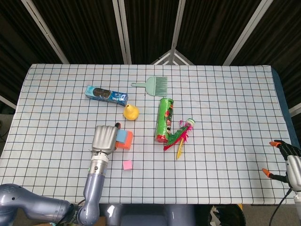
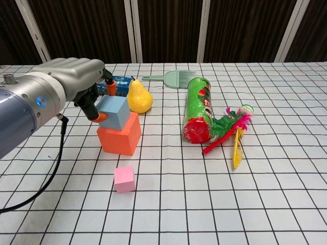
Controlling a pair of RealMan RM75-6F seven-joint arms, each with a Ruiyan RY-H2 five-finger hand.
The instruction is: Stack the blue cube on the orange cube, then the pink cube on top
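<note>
My left hand point(image 2: 76, 76) was silver-grey with orange fingertips point(image 2: 101, 117). The blue cube point(image 2: 114, 112) was pale blue, the orange cube point(image 2: 120, 137) orange, the pink cube point(image 2: 124, 178) pink. The counter point(image 2: 286, 204) carried a white cloth with a black grid. The pear point(image 2: 138, 96) was yellow, the can point(image 2: 197, 109) green with a red end.

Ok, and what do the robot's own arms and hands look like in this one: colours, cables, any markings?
The left hand has a silver-grey metal shell, dark fingers and orange fingertips. Its wrist is a silver cylinder with a small glowing blue dot; the arm behind is blue-grey, with a thin black cable looping beneath it. The right hand, at the head view's edge, shows a pale grey body, dark fingers, orange tips and a black cable.
</note>
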